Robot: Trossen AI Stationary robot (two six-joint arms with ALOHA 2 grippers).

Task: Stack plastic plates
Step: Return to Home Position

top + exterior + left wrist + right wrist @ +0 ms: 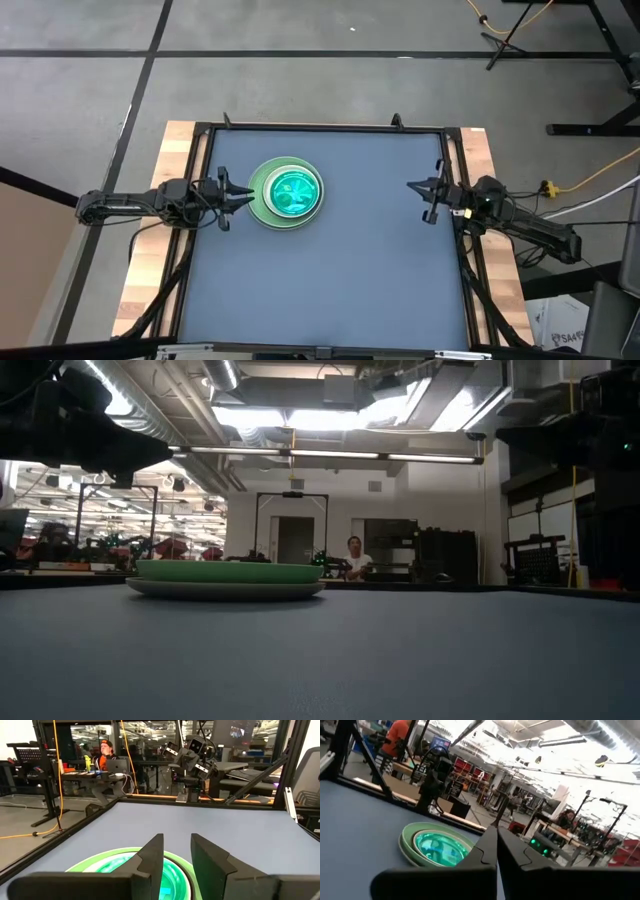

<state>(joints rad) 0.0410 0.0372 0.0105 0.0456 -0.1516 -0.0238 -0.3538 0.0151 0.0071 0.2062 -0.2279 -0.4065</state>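
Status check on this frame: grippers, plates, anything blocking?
Left gripper open, empty, by the stack's rim. Right gripper shut, empty, well apart. Plates in one stack, translucent ones on top. Nothing in the way.

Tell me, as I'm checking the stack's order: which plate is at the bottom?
The grey plate: it lies on the table, its rim showing under the light green plate.

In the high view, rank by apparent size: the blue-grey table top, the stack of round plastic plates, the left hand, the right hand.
1. Blue-grey table top.
2. Stack of round plastic plates.
3. Left hand and right hand: they look alike, so unranked.
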